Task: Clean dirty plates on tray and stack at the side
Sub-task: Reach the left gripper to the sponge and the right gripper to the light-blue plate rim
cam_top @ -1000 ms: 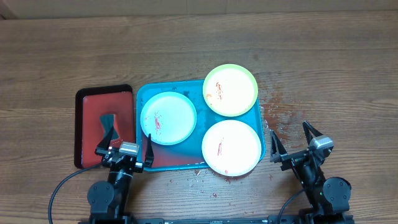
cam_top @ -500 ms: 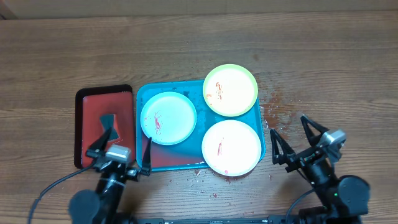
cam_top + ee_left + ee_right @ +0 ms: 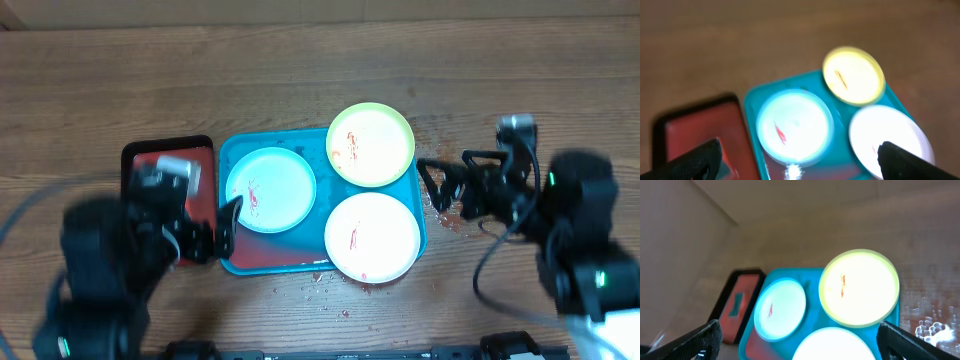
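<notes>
Brown wood-grain table, red spatter right of turquoise tray bearing three smeared plates; dark red tray alongside. Left gripper, right gripper: fingers spread wide, empty.

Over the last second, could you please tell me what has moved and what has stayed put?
Both grippers rose and tilted up: the left gripper by the dark red tray, the right gripper by the right side of the turquoise tray. Both are open, holding nothing. The three plates and both trays stayed put.
</notes>
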`<state>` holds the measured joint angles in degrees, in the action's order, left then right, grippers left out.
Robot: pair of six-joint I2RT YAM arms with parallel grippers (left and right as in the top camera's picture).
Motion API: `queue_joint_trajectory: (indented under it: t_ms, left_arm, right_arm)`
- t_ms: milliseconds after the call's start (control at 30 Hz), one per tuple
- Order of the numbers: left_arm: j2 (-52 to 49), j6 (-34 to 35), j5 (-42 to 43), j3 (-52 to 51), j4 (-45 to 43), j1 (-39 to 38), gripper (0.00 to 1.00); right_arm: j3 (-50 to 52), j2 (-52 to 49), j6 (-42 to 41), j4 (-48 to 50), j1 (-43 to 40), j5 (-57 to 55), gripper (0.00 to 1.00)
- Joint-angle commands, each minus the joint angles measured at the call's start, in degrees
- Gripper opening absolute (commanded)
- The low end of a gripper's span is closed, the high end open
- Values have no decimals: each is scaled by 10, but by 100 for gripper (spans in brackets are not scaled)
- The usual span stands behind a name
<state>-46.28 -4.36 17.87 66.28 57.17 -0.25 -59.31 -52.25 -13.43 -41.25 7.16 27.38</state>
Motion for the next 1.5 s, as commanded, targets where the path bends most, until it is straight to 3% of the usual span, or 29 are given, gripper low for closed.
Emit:
queue_joint_trajectory:
  t_ms: [0,100,267,367,400,433,500,567,633,767,833,900,1467]
  left_arm:
    - [-118,10,81,117,62,3,100]
    - [-205,10,133,179,106,3,100]
    - [-304,44,163,191,116,3,100]
    - [-359,31,160,191,96,3,100]
    - [-371,31,160,191,93,4,98]
    - [-386,34,160,191,90,5,89]
    - [-401,85,124,192,87,11,77]
    - [-405,180,11,192,94,19,76]
    - [-404,224,-77,192,97,24,77]
    - [-405,293,-243,192,111,25,82]
    - [-406,301,-273,192,116,25,85]
    - [-406,302,-285,191,115,25,87]
    - [-406,301,-289,186,109,32,90]
  right_arm:
    - [-94,-84,1,-60,-1,11,100]
    - [-128,-145,0,-64,-1,12,100]
    - [-128,-219,-36,-8,0,87,99]
    - [-128,-267,-50,9,20,88,89]
    - [-128,-279,-57,11,30,80,88]
    - [-128,-298,-71,15,47,60,88]
    - [-128,-332,-89,26,85,19,88]
    - [-128,-372,-97,43,137,-31,93]
    - [-128,-397,-120,53,167,-74,93]
    - [-128,-454,-160,81,227,-150,75]
    - [-128,-486,-183,90,255,-189,60]
    - [-128,-511,-199,102,275,-208,54]
    - [-128,-633,-257,223,321,-244,29]
